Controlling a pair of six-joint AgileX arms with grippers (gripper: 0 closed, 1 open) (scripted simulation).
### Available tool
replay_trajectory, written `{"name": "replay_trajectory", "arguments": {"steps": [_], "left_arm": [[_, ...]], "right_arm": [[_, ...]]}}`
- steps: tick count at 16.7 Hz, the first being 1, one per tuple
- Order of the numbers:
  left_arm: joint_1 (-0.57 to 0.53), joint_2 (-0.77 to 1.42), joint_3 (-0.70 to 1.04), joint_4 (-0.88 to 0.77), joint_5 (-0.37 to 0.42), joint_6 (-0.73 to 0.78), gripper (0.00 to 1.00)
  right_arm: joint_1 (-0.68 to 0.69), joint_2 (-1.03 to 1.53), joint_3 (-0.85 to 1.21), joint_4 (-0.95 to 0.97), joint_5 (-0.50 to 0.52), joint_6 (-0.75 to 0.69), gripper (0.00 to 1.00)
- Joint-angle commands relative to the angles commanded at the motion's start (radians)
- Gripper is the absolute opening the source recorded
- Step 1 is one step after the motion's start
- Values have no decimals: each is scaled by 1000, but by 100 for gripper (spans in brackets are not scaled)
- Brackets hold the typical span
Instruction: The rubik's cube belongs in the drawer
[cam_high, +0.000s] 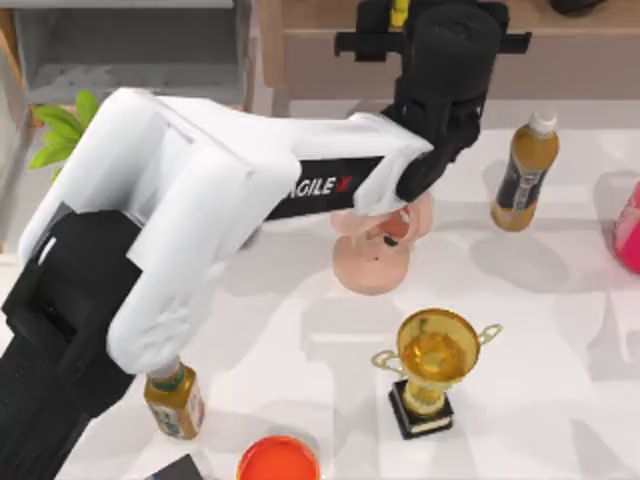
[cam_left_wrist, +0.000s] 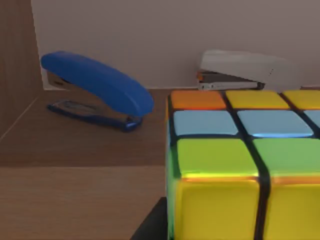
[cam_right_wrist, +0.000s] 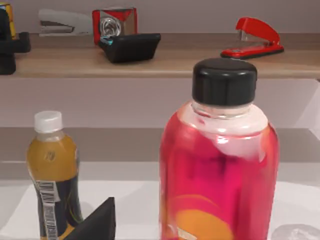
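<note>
The rubik's cube (cam_left_wrist: 240, 165), with yellow, green, blue and orange tiles, sits large and close in the left wrist view, over the brown wooden shelf (cam_left_wrist: 75, 145). From above, a yellow sliver of the cube (cam_high: 400, 12) peeks out at the back centre. My left gripper (cam_high: 402, 22) reaches over the shelf and is shut on it; one dark finger (cam_left_wrist: 150, 225) lies against the cube's side. The drawer (cam_high: 130, 55), grey inside, stands open at the back left. My right gripper (cam_right_wrist: 96, 223) is parked beside a pink bottle (cam_right_wrist: 217, 165).
A blue stapler (cam_left_wrist: 95, 87) and a grey stapler (cam_left_wrist: 240, 70) lie on the shelf near the cube. On the table stand a pink fan (cam_high: 375, 255), a gold trophy (cam_high: 435, 360), two yellow bottles (cam_high: 525, 170) (cam_high: 175, 400), an orange bowl (cam_high: 278, 462) and a plant (cam_high: 60, 130).
</note>
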Motion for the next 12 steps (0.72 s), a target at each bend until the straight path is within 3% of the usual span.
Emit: {"name": "replay_trajectory", "arguments": {"steps": [7, 12], "left_arm": [[1, -11, 11, -19, 7, 4, 0], [-12, -84, 74, -267, 95, 10, 0]], "right_arm": [[0, 0, 0, 0, 0, 0, 100], [0, 0, 0, 0, 0, 0, 100]]}}
